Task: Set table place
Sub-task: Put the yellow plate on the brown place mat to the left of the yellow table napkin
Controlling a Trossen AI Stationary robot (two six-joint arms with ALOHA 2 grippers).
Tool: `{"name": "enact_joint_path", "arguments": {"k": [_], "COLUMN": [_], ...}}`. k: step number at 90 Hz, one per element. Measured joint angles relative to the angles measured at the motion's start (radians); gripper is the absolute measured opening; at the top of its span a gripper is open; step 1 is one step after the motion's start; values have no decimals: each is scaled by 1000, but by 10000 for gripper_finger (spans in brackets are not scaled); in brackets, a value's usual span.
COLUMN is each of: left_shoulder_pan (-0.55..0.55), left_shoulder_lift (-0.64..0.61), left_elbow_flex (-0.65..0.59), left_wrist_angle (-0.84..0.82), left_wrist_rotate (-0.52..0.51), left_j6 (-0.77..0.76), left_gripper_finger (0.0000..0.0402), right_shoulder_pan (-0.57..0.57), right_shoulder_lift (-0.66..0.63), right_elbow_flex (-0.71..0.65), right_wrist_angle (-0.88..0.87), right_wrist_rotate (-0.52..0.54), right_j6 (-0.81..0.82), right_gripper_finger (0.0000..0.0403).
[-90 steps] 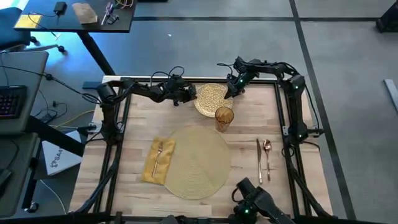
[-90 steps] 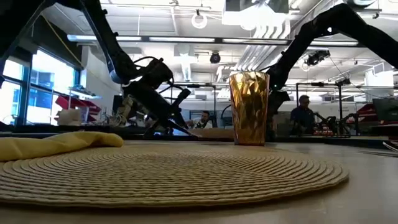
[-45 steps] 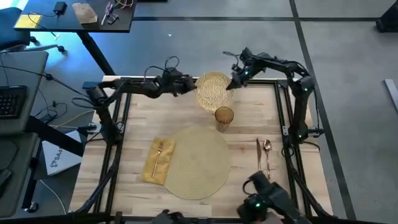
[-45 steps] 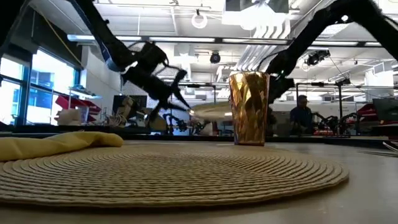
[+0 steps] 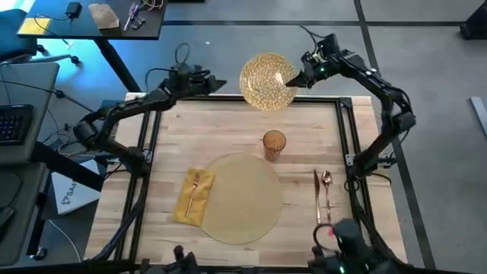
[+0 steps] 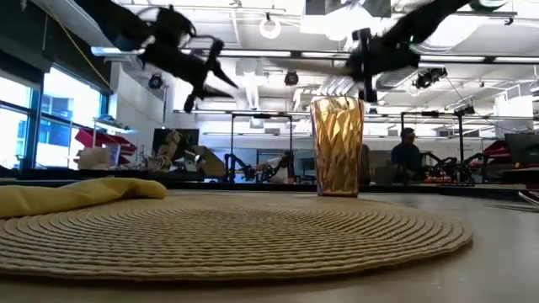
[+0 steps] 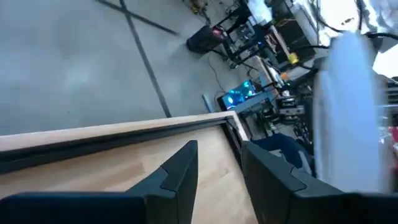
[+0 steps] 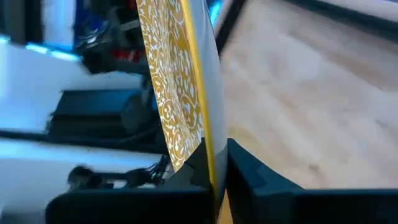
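Above the table's (image 5: 228,129) far edge, the right tool (image 5: 299,78) grips the plate (image 5: 266,80).

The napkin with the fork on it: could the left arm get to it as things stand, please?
Probably yes. The left pincer hangs open and empty above the table's far edge, and nothing stands between it and the napkin; the right pincer holds the plate elsewhere.

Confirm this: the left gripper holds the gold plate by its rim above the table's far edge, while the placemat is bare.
Wrong arm. In the high view the right gripper clamps the gold plate by its rim; the left gripper is empty, apart from it. The placemat is bare.
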Motion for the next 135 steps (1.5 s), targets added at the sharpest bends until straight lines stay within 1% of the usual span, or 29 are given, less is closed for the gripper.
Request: {"name": "enact_joint_path", "arguments": {"k": [12,20,30,39,47,52,58,66,78,86,93,105,116,135], "left_shoulder_pan": [0,-3,-13,-29,-49,-61,-73,-91,-118,-139,-157,-179,-193,-209], "left_shoulder_lift": [-111,-172,-237,-287,-323,-340,-355,-372,-384,-386,-386,-386,-386,-385], "left_elbow_flex": [0,0,-1,-2,-2,-2,-2,-2,-3,-3,-3,-3,-3,-3], "left_wrist_angle": [-132,-218,-332,-428,-514,-564,-607,-655,-696,-713,-720,-716,-716,-717], "left_wrist_rotate": [-16,-18,-19,-15,-6,-6,-5,-4,-4,1,1,2,3,3], "left_j6": [57,85,93,131,171,193,221,256,273,274,274,273,272,259], "left_gripper_finger": [103,102,102,102,102,102,102,102,102,101,101,101,101,101], "right_shoulder_pan": [114,217,386,558,725,831,955,1103,1268,1344,1396,1445,1459,1433], "right_shoulder_lift": [-135,-215,-297,-360,-400,-417,-429,-437,-429,-412,-395,-341,-246,-20], "right_elbow_flex": [0,0,-9,-35,-83,-126,-189,-287,-446,-552,-632,-749,-804,-810], "right_wrist_angle": [-17,-24,-35,-33,-18,9,68,202,416,542,616,736,906,1177], "right_wrist_rotate": [2,63,225,373,499,596,707,833,1014,1138,1232,1321,1353,1370], "right_j6": [73,149,299,448,607,714,839,994,1176,1274,1349,1427,1435,1418], "right_gripper_finger": [0,0,0,0,0,0,0,0,0,0,0,0,0,0]}}
